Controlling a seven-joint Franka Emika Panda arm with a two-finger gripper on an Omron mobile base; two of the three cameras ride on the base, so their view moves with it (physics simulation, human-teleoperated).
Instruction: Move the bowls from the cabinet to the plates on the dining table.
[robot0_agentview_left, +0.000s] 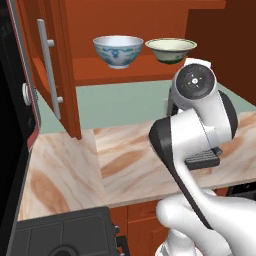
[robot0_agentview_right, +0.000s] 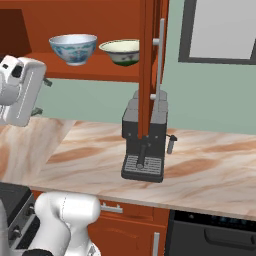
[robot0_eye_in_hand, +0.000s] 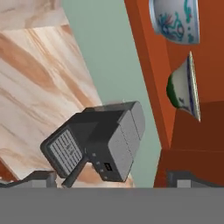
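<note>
A simulated kitchen: pale green wall, marble-look surface (robot0_agentview_left: 125, 165) below an open red-brown cabinet (robot0_agentview_left: 130, 70). On the cabinet's shelf stand two bowls side by side, close but apart — a pale blue-patterned bowl (robot0_agentview_left: 118, 50) and a cream bowl with a green band (robot0_agentview_left: 170, 50) — both above and beyond the tool (robot0_eye_in_hand: 111, 179), whose tips stand spread wide, grasping nothing. Below the shelf, nearer the tool, a dark coffee machine (robot0_agentview_right: 145, 142) sits on the surface.
</note>
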